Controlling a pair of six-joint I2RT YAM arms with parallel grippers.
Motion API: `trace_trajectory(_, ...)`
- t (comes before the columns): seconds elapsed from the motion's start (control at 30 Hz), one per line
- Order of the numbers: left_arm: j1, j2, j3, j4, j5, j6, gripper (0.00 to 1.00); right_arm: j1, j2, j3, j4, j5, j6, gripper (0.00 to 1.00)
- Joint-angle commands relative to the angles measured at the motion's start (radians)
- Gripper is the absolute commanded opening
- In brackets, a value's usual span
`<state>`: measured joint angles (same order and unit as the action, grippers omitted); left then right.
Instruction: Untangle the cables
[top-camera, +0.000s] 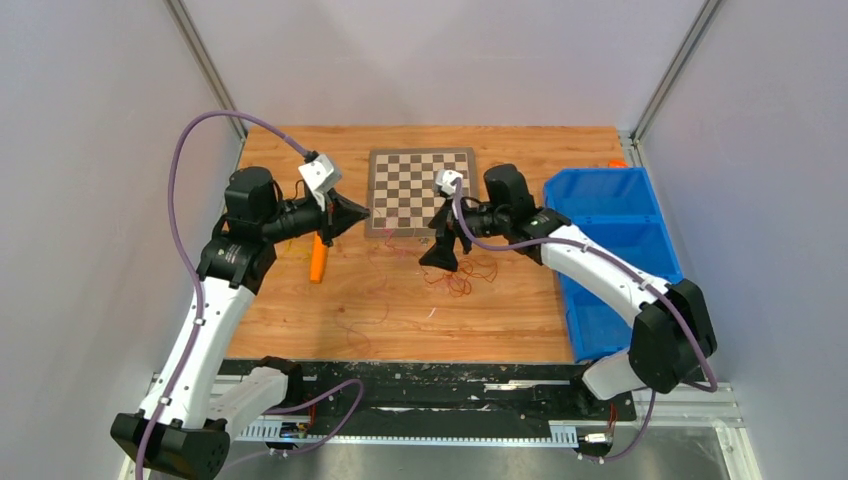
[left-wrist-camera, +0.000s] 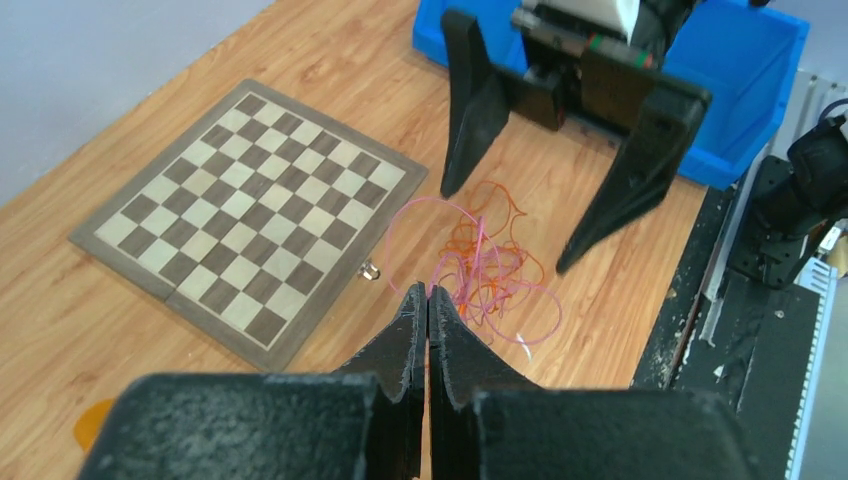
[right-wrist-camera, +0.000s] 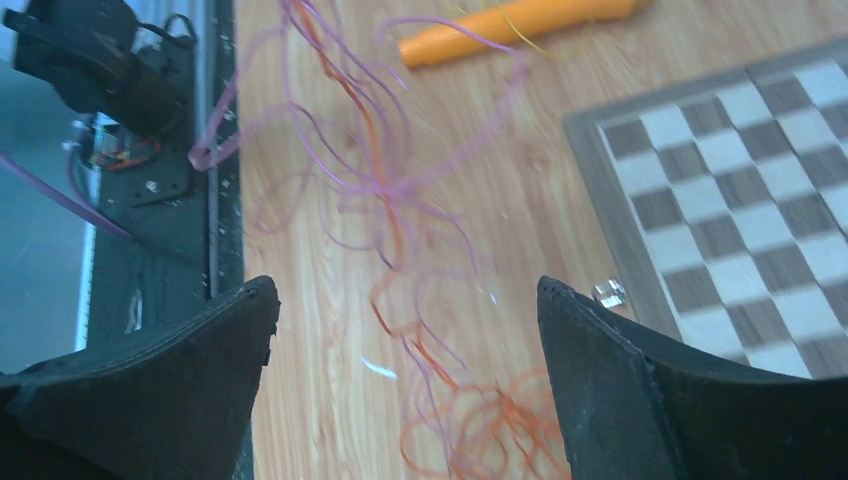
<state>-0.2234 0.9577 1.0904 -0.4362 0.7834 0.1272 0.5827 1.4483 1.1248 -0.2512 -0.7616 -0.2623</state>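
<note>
Wooden counter (top-camera: 400, 320) inside grey walls (top-camera: 100, 150). Chessboard (top-camera: 420, 190) at far centre; blue bin (top-camera: 596, 176) at right. Cables (top-camera: 460, 278) lie tangled on the counter near the chessboard, below the wide-open right fingers (right-wrist-camera: 620, 380); left fingers (left-wrist-camera: 410, 335) closed together.

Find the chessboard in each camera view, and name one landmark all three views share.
Top external: chessboard at centre back, cables just below it.
Left wrist: chessboard left of centre, cables to its right.
Right wrist: chessboard along the right side, cables to its left.
Shared landmark: the cables.
</note>
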Motion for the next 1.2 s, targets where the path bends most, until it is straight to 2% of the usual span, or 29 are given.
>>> trace_trajectory(0.0,-0.005,-0.002,0.059,0.056,0.036,-0.062,0.00,0.080,0.056,0.000,0.216,-0.053,0.107,1.00)
trace_trajectory(0.13,-0.005,0.001,0.068,0.054,0.039,-0.075,0.00,0.130,0.145,-0.004,0.374,-0.028,0.112,1.00)
trace_trajectory(0.17,-0.005,0.000,0.071,0.053,0.038,-0.078,0.00,0.135,0.171,0.003,0.398,-0.021,0.117,0.98)
trace_trajectory(0.2,-0.005,0.001,0.073,0.049,0.037,-0.080,0.00,0.139,0.196,0.015,0.410,-0.003,0.123,0.91)
trace_trajectory(0.33,-0.001,-0.011,0.103,0.018,0.014,-0.081,0.00,0.129,0.252,0.033,0.376,0.082,0.096,0.31)
trace_trajectory(0.37,0.010,-0.020,0.118,0.009,0.010,-0.077,0.00,0.115,0.247,0.014,0.365,0.086,0.081,0.19)
trace_trajectory(0.4,0.018,-0.026,0.128,0.006,-0.001,-0.076,0.00,0.100,0.239,-0.011,0.356,0.092,0.071,0.10)
trace_trajectory(0.47,0.077,-0.038,0.160,-0.001,-0.004,-0.084,0.00,0.063,0.213,-0.072,0.332,0.102,0.052,0.01)
trace_trajectory(0.63,0.196,-0.052,0.267,0.010,-0.002,-0.119,0.00,-0.023,0.141,-0.212,0.257,0.125,-0.017,0.00)
trace_trajectory(0.8,0.313,-0.039,0.352,0.024,-0.058,-0.167,0.00,-0.074,0.093,-0.296,0.192,0.139,-0.069,0.00)
trace_trajectory(1.03,0.413,-0.021,0.371,-0.001,-0.117,-0.161,0.00,-0.122,0.073,-0.287,0.149,0.137,-0.071,0.00)
trace_trajectory(1.17,0.429,-0.006,0.394,0.006,-0.043,-0.189,0.00,-0.131,0.099,-0.224,0.042,0.078,-0.103,0.00)
